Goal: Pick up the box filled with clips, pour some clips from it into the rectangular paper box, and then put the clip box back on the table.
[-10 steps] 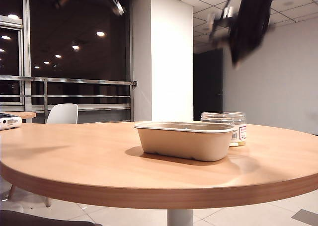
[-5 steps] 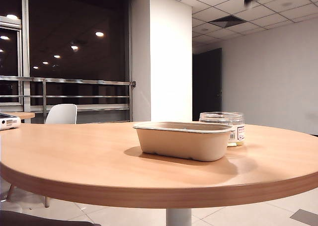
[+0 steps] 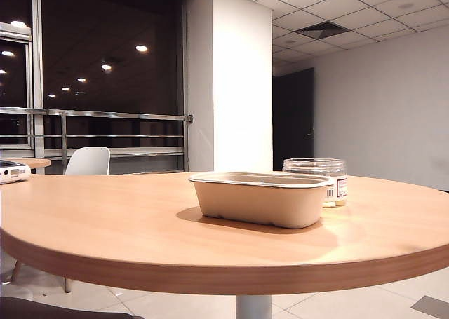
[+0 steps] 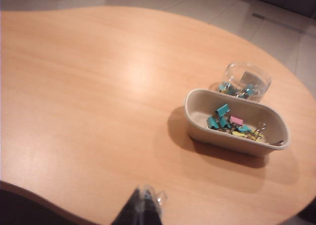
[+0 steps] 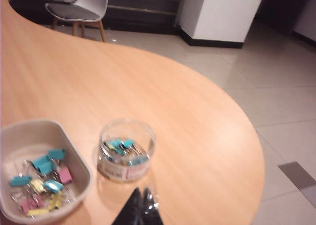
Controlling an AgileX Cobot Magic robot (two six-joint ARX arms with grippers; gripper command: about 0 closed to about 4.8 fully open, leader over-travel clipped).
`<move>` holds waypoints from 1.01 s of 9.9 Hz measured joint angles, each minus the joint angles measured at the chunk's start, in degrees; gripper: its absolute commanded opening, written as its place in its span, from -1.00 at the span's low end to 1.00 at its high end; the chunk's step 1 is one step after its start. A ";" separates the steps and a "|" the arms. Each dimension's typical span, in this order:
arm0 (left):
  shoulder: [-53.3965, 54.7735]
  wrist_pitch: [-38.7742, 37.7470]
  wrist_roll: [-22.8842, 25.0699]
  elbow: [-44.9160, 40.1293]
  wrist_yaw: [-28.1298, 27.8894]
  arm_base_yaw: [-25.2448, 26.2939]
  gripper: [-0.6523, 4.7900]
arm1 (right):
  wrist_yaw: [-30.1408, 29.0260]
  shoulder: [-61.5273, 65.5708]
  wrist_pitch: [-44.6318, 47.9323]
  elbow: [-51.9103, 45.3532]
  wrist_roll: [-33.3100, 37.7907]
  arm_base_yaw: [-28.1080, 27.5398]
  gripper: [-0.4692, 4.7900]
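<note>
Beige moulded-pulp tray, i.e. the rectangular paper box (image 3: 261,198), sits on the wood-grain table (image 3: 126,221) w/ the clear round box filled with clips (image 3: 317,181) upright just behind it, near touching in the exterior view. That view shows neither arm nor gripper, and no tray contents: only the outside walls.

Left wrist view fills that in: left gripper (image 4: 142,205) high above the table, fingers nearly closed, most likely on something thin. Paper box (image 4: 236,122) lies well beyond it and off to one side, w/ clips (image 4: 232,124) inside (teal, pink, yellow). Jar (image 4: 246,81) just past the tray, farther from this gripper, some teal clips left in it.

Right wrist view: right gripper (image 5: 141,206) clenched and empty, hovering above the table, apart from the jar. Jar (image 5: 126,151) sits just ahead of the fingertips, barcode label facing them; tray (image 5: 74,151) just beside the jar. This view shows the label face-on w/ the clips (image 5: 42,181) spread in the tray.
</note>
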 measured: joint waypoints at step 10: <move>-13.40 18.60 7.17 -24.63 2.01 19.17 -0.78 | 1.42 -19.82 -10.45 -4.28 0.00 0.00 -0.82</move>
